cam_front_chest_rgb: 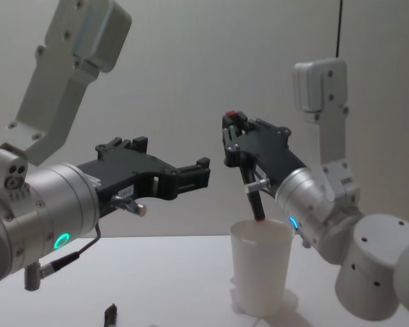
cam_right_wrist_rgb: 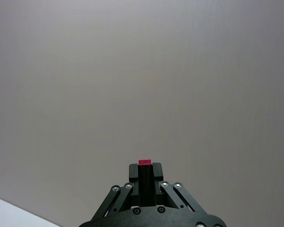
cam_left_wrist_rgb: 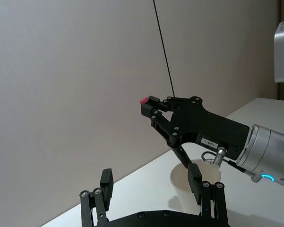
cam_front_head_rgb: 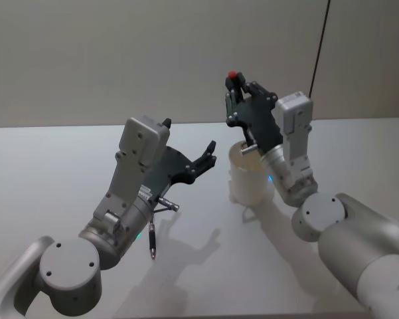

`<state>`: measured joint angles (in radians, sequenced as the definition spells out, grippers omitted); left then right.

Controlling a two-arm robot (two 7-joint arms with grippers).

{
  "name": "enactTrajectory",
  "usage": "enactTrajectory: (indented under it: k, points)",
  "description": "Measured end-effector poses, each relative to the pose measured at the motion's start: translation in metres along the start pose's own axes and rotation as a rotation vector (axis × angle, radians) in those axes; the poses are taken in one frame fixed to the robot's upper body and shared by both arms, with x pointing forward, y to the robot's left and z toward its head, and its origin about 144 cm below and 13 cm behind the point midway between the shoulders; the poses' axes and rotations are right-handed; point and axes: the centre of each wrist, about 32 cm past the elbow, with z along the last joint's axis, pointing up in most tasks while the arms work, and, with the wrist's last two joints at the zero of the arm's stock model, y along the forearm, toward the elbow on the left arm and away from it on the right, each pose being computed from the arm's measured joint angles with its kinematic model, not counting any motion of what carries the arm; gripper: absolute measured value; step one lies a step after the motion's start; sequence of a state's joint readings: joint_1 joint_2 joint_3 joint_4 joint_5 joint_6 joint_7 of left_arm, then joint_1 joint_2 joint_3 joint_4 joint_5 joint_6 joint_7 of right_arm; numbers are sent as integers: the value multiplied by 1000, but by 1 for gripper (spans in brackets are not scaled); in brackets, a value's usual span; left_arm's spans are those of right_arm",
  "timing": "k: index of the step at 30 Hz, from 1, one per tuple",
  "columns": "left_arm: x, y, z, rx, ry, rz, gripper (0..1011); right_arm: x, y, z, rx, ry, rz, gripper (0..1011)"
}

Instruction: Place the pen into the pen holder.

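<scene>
Pen (cam_front_chest_rgb: pixel 253 197) first, where do we log it?

We log it in the right pincer (cam_front_chest_rgb: pixel 233 126). Fingers are closed tight on the upper part. The red top end pokes out above them and the dark body slants down toward the pen holder (cam_front_chest_rgb: pixel 260 266).

Tip inside the cup or not?

From the chest view we put the lower tip right at the rolled rim, at the cup's mouth. We cannot tell whether it is inside.

Holder position?

White paper cup, upright on the worktop (cam_front_head_rgb: pixel 66 166), close beside the right forearm. We have the right pincer raised above it, fingers pointing up and away from the cup.

Left pincer (cam_front_head_rgb: pixel 204 158)?

We mark it wide open with nothing held. It is raised off the worktop to the left of the cup, fingers pointing toward the cup and clear of it. In its own wrist view we see the two fingers spread apart, with the cup's mouth and the right pincer beyond them.

Anything else we note?

A second pen (cam_front_head_rgb: pixel 151 240), dark, lies flat on the worktop next to the left arm, well apart from the cup. A plain wall (cam_right_wrist_rgb: pixel 142 71) sits behind everything.
</scene>
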<state>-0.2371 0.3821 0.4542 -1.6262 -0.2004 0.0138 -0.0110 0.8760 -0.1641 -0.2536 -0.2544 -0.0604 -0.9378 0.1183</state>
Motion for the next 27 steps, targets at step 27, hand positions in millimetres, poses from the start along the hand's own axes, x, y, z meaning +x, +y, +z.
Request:
enactTrajectory:
  k: [27]
  points:
    - [0, 0, 0, 0, 0, 0, 1004, -10, -17, -12, -42, -1, 20, 187]
